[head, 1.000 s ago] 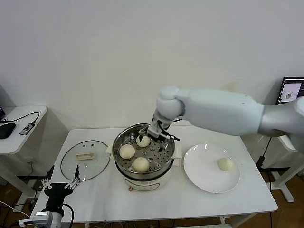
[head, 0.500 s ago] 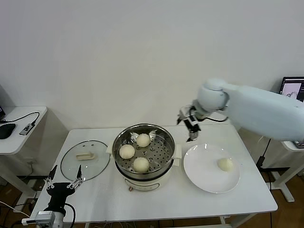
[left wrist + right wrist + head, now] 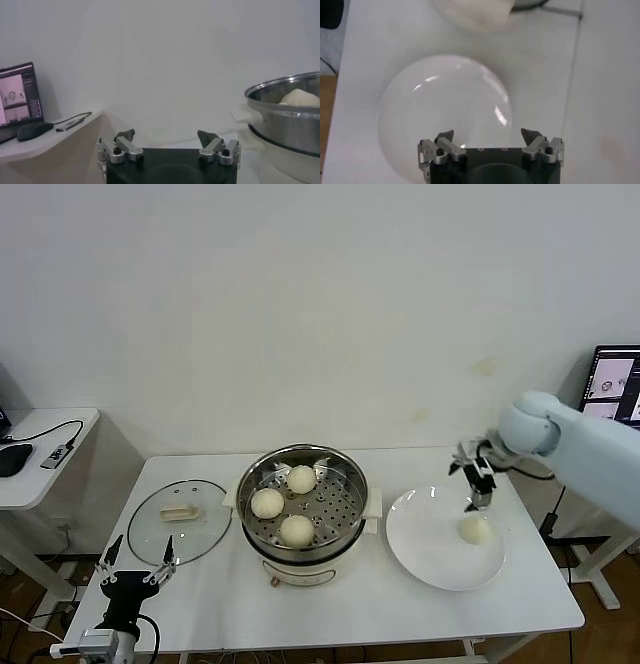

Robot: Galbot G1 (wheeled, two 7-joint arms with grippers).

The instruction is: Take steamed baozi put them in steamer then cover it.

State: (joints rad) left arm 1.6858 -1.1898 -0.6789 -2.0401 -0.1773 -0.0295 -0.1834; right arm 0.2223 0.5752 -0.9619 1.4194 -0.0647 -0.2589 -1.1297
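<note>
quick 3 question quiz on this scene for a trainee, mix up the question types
1. How many baozi lie in the steamer?
2. True or false: the cover sits on the steamer.
3. The right gripper hovers above: A) the cover B) the plate C) the steamer.

Key:
1. Three; a fourth lies on the plate.
2. False; it lies on the table on the steamer's left.
3. B, jaws open and empty. The left gripper waits low by the table's front edge.

tabletop (image 3: 420, 604): white, before a pale wall | plate (image 3: 425, 544): white, round, flat, right part of tabletop | side desk (image 3: 40, 474): far left, carrying mouse (image 3: 12, 457) and cable (image 3: 50, 431) | monitor (image 3: 612, 382): lit, far right edge
</note>
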